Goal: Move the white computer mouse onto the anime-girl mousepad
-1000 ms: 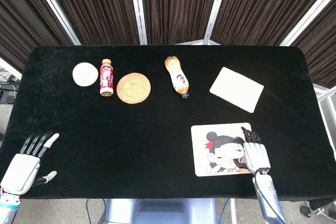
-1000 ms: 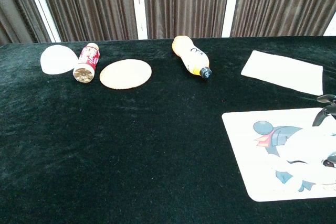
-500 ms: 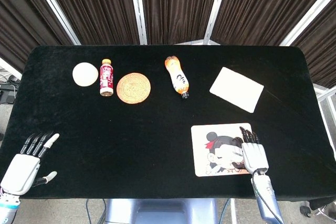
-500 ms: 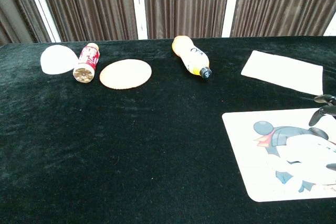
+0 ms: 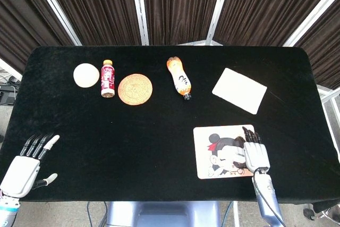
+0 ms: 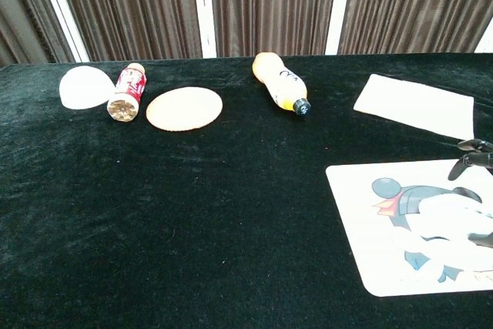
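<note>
- White computer mouse [image 5: 85,75] lies at the worktop's [image 5: 159,131] far left, just beside a red bottle [image 5: 108,78].
- Anime-girl mousepad [image 5: 220,151] is near right, well apart from it.
- Right hand [image 5: 254,152] rests on the pad's right edge, fingers [image 5: 249,136] seemingly stretched, holding nothing.
- Left hand [image 5: 26,167]: spread, empty.

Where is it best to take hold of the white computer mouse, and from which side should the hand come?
Probably from above, closing on the near and far edges of the white computer mouse. It is a low, rounded dome lying flat on the table, and the red bottle lies close on its right, leaving little room for fingers there. The left hand is on its side of the table.
</note>
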`<state>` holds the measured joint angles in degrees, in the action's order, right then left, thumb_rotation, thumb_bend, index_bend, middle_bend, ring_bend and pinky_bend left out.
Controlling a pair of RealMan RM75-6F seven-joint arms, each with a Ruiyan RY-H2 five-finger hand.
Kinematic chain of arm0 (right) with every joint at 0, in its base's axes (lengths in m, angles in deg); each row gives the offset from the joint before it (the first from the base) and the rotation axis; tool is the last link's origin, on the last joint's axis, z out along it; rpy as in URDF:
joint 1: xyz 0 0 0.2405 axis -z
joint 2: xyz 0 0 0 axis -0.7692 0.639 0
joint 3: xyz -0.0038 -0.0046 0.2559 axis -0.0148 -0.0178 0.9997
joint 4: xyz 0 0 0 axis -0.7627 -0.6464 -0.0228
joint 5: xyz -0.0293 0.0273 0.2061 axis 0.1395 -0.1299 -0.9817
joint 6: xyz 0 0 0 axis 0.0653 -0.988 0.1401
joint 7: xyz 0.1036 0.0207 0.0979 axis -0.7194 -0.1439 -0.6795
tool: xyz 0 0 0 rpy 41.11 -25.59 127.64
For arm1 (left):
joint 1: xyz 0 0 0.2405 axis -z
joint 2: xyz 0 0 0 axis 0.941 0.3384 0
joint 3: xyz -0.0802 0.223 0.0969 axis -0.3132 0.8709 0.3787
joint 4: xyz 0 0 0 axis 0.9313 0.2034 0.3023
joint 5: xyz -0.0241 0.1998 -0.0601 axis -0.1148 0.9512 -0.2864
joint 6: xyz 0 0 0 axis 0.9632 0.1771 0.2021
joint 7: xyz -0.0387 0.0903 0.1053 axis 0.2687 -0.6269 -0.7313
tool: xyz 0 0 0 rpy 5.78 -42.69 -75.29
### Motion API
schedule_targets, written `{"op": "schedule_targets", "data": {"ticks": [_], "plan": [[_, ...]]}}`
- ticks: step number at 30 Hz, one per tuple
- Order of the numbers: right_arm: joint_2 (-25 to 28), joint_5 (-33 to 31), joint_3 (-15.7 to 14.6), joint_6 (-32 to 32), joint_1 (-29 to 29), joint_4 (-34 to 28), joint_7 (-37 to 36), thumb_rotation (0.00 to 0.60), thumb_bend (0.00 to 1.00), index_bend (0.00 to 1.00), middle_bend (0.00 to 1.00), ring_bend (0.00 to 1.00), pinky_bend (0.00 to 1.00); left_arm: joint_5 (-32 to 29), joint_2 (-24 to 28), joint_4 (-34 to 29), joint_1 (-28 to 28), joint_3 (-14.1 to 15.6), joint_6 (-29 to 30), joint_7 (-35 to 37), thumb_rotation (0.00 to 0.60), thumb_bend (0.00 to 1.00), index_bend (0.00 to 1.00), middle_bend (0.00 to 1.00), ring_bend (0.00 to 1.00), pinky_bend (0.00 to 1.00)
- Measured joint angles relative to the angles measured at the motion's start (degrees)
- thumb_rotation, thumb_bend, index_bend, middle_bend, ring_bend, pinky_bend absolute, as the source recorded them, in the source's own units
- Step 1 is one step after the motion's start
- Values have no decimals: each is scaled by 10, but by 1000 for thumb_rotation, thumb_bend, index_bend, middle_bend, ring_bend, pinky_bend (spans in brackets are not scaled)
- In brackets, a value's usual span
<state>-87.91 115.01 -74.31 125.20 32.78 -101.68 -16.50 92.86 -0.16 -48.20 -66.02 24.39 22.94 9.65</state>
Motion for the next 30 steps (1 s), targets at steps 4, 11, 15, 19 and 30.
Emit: {"op": "schedule_targets", "data": {"ticks": [4,11,15,19,30], "plan": [[-8,-2,7,1,-5,22,9,600,131,186,0,0,0,1,0,0,0,0,1,2,600,124,0,0,0,0],[-13,-6,18,0,-16,47,21,600,130,150,0,0,0,3,1,1,0,1,-1,2,600,124,0,0,0,0],[-19,-1,22,-2,-24,66,27,600,121,150,0,0,0,4,1,0,0,2,-1,2,600,123,0,0,0,0],[-25,4,27,-8,-34,88,29,600,75,150,0,0,0,6,2,0,-1,3,0,3,600,122,0,0,0,0],[-45,29,41,-16,-55,149,2,600,6,150,0,0,0,8,3,-1,1,5,-3,7,600,125,0,0,0,0]]}}
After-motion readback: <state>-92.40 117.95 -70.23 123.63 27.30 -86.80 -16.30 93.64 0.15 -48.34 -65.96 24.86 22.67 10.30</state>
